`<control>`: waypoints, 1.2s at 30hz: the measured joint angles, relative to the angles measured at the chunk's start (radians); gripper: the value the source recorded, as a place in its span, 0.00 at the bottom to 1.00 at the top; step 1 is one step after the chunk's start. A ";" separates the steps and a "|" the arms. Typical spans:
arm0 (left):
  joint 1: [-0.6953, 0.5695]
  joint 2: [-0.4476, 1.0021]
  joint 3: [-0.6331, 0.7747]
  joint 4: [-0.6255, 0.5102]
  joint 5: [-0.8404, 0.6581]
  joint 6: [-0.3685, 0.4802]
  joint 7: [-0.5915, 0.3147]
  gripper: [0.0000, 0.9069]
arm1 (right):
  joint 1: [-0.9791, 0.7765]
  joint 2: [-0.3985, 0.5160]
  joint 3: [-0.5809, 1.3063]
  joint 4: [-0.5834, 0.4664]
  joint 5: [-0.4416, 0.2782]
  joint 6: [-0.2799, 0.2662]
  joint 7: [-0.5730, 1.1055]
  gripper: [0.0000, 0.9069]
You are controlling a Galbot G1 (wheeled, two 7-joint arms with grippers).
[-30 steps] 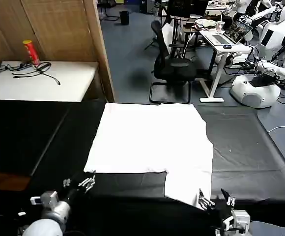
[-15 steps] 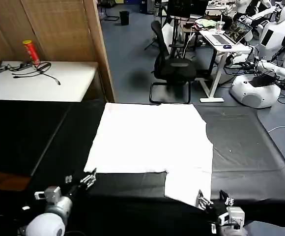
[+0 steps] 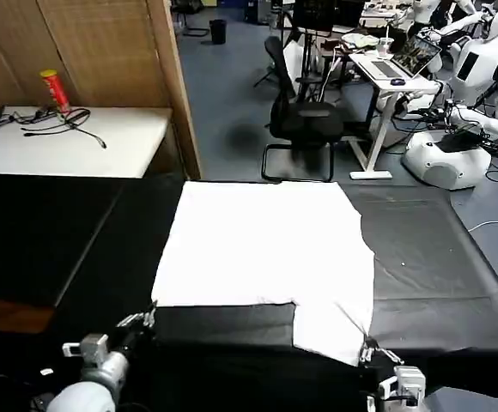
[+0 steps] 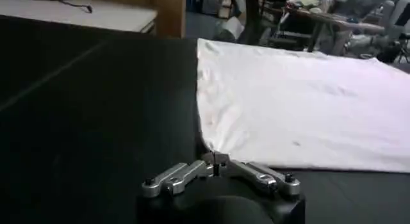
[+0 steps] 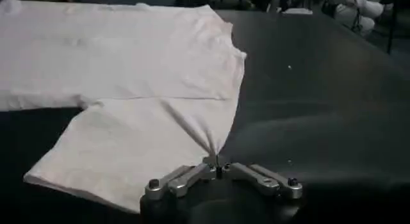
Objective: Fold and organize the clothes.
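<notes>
On the black table [image 3: 429, 257] the T-shirt [image 3: 266, 245] lay flat; left gripper [image 4: 216, 166] and right gripper [image 5: 216, 168] each pinched a near corner, jaws apparently clenched on cloth, probably for folding.

I can read no lettering anywhere; the white cotton T-shirt [image 3: 266, 245] shows me its plain side.
</notes>
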 joint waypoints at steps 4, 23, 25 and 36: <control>0.080 0.003 -0.022 -0.054 0.011 -0.005 -0.004 0.00 | -0.051 0.002 -0.003 0.042 -0.005 0.008 0.001 0.00; -0.018 -0.104 0.024 -0.075 0.089 -0.107 -0.022 0.00 | 0.269 -0.071 0.069 -0.153 0.116 0.210 -0.104 0.00; -0.051 -0.108 0.040 -0.054 0.099 -0.118 -0.021 0.00 | 0.326 -0.079 0.062 -0.201 0.118 0.215 -0.108 0.00; -0.216 -0.109 0.087 0.103 0.128 -0.158 -0.020 0.00 | 0.547 -0.111 0.022 -0.403 0.122 0.209 -0.128 0.00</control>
